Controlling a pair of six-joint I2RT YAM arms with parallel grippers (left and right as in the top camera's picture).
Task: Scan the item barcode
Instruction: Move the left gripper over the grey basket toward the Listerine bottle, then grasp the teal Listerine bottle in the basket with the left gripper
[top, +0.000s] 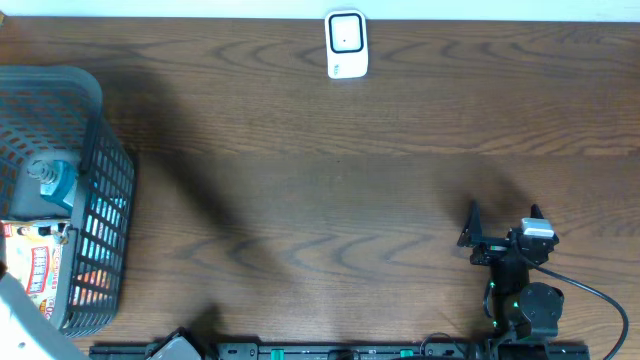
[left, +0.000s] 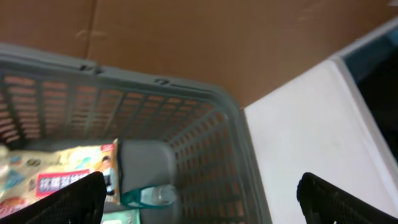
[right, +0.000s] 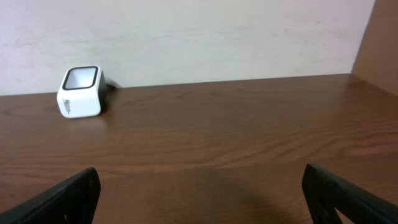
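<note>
Grey basket (top: 105, 200) at the surface's left edge holds the packet (top: 35, 270) and bottle (top: 50, 180), ungrasped; left fingers (left: 68, 202) hang released above it; right fingers (right: 68, 202) released, empty; scanner (top: 347, 45) at far edge unused; seemingly nothing scanned yet.

My right gripper (top: 504, 225) sits at four o'clock, fingers spread wide. My left gripper (left: 199, 205) is spread wide too.

Under me the surface (top: 320, 200) is dark wood grain, smooth with a dull sheen. The basket (top: 105, 200) at its left edge is matt grey plastic lattice, and the packet (top: 35, 272) inside it looks like glossy printed film. The scanner (top: 346, 45) is smooth white plastic.
</note>
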